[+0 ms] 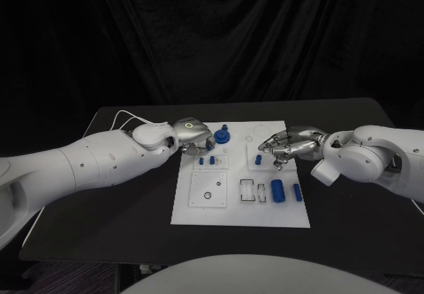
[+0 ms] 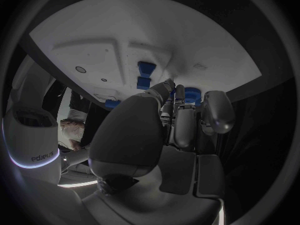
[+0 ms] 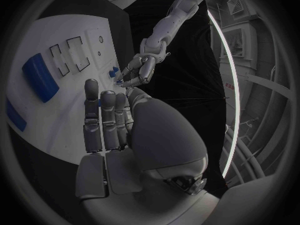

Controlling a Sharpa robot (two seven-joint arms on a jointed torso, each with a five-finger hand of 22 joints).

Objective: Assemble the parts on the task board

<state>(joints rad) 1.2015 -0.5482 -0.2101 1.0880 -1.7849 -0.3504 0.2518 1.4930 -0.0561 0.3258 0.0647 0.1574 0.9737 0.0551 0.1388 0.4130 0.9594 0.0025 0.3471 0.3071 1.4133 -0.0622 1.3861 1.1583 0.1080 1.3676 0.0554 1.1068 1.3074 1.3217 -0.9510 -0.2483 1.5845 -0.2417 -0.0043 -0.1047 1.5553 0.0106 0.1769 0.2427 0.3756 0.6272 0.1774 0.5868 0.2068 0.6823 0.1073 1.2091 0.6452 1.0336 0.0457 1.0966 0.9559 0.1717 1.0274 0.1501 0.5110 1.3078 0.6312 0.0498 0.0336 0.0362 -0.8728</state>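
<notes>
Both hands hover over the white task board's (image 1: 199, 211) far end: left hand (image 1: 193, 138) curled beside a blue peg (image 1: 223, 133), seemingly holding something; right hand (image 1: 287, 146) loosely open, holding nothing.

Matt white task board (image 1: 201, 211), seemingly plastic blue parts (image 1: 277, 190), matt black table (image 1: 106, 214).

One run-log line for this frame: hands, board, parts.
left hand: over task board far-left corner, beside upright blue part | right hand: over far-right edge, holding nothing | large blue part: lying near-right
</notes>
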